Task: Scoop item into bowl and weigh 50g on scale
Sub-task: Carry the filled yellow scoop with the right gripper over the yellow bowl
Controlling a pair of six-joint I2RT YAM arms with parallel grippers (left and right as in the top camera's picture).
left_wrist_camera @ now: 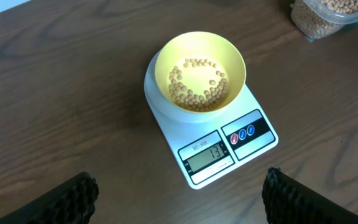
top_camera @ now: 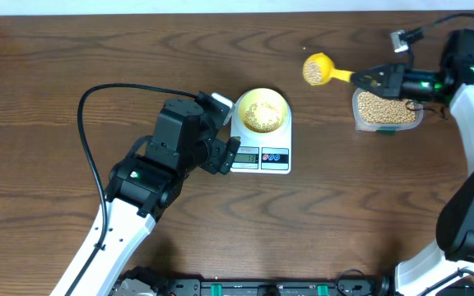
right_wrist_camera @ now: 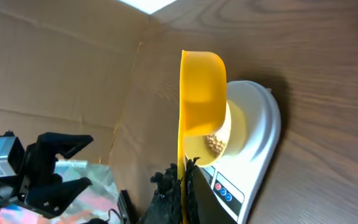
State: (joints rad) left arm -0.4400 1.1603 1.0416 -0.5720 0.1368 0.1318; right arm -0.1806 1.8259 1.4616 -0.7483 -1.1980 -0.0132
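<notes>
The pale-yellow bowl (top_camera: 262, 110) sits on the white scale (top_camera: 262, 156) at the table's middle, with a thin layer of tan beans (left_wrist_camera: 197, 84) in it. The scale display (left_wrist_camera: 208, 155) reads 13. My right gripper (top_camera: 374, 79) is shut on the handle of the yellow scoop (top_camera: 318, 69), which holds beans and hangs above the table right of the bowl; the scoop also shows in the right wrist view (right_wrist_camera: 201, 93). My left gripper (left_wrist_camera: 179, 196) is open and empty, above the table just left of the scale.
A clear plastic tub (top_camera: 387, 108) full of beans stands at the right, under my right arm; it also shows at the top right of the left wrist view (left_wrist_camera: 328, 15). A black cable (top_camera: 97, 99) loops in the air along my left arm.
</notes>
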